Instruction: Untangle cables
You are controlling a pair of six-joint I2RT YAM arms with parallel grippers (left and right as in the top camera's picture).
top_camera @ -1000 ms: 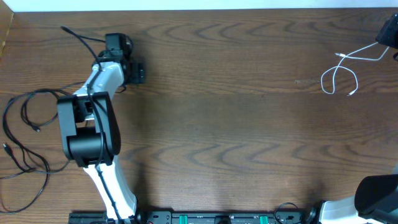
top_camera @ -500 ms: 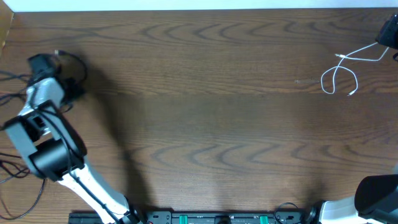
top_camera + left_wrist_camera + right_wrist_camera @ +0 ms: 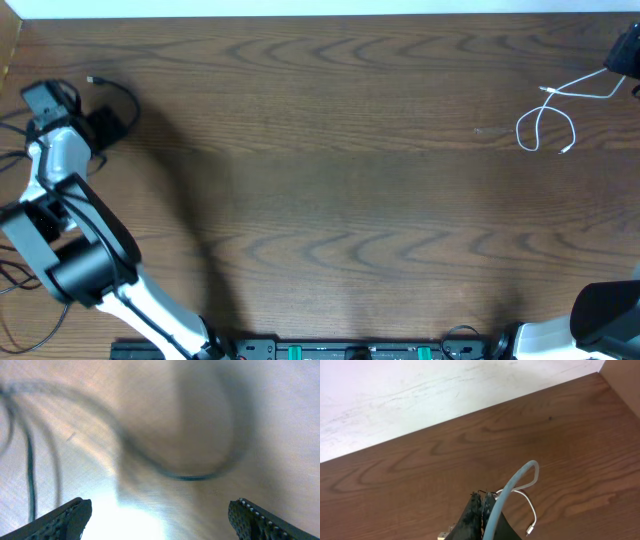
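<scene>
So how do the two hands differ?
The left hand is open and empty; the right hand is shut on the white cable. The left hand is over the black cables at the table's left edge; right hand at its right edge. Both sit toward the far side.

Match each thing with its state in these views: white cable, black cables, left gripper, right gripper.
1 white cable
2 black cables
3 left gripper
4 right gripper

A jaws wide apart, empty
B lying loose at far left
C jaws shut on a cable
D pinched partway along, far right

Pairs: 1-D, 2-B, 3-A, 4-C
</scene>
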